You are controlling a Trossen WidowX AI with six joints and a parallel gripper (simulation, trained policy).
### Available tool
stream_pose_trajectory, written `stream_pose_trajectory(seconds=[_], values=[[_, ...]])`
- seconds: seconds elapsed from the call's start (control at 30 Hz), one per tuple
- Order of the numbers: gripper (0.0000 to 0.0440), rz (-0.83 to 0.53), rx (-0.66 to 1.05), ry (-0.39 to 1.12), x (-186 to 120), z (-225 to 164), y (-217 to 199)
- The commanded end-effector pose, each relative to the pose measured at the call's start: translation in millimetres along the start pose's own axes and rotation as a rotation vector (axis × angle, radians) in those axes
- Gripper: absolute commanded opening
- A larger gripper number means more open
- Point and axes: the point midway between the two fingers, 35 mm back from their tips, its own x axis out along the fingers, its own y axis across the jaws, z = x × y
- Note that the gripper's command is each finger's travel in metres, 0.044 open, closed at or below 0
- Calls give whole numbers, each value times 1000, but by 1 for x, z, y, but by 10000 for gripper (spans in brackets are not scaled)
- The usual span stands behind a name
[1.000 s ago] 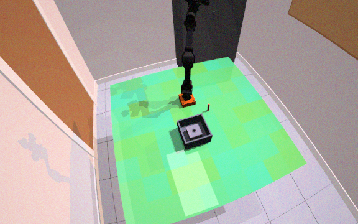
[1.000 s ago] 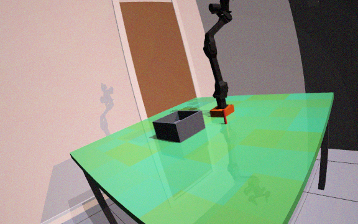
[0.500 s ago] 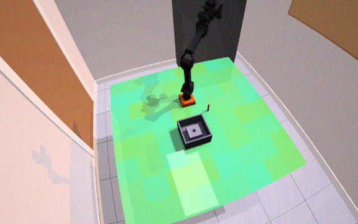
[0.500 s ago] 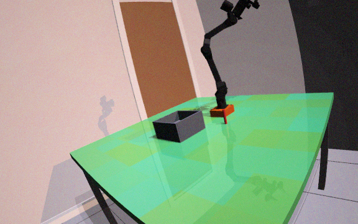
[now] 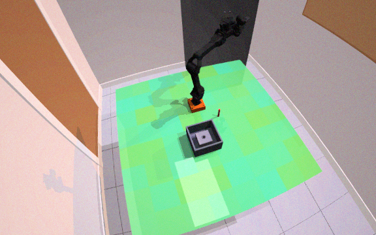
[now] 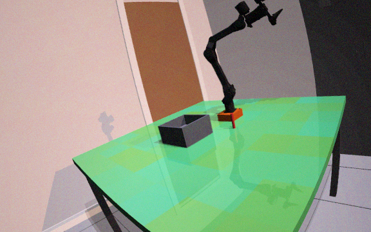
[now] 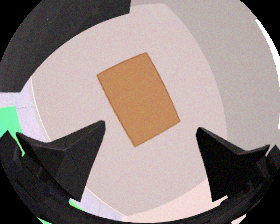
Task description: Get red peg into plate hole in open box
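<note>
The red peg (image 5: 219,113) (image 6: 233,121) stands upright on the table, close to the arm's orange base. The open dark grey box (image 5: 208,150) (image 6: 198,131) stands on the table beside it. On the box's bottom lies a light plate (image 5: 201,141) with a dark hole at its middle; in the exterior view the plate is hidden by the box walls. My gripper (image 7: 153,129) is open and empty, its two black fingers wide apart. It is raised high above the table, far from the peg and the box, and faces a wall.
The orange base (image 5: 197,106) (image 6: 230,116) of the arm stands on the green patchwork table top (image 5: 256,156) (image 6: 205,180), behind the box. A brown panel (image 7: 138,100) (image 5: 354,26) is on the wall. A dark panel (image 5: 217,49) stands behind the arm.
</note>
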Motion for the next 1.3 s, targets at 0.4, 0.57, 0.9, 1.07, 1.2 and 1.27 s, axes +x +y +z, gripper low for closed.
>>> stream_pose_trajectory(seconds=[0.4, 0.57, 0.9, 1.07, 1.2, 1.27], values=[[440, 162, 347, 366, -29, -119, 41], [440, 170, 468, 497, -46, -154, 49], [440, 131, 707, 758, -89, -212, 63], [440, 88, 824, 885, -113, -236, 69], [440, 43, 915, 985, -133, -253, 74], [440, 17, 960, 1035, -143, -261, 76]])
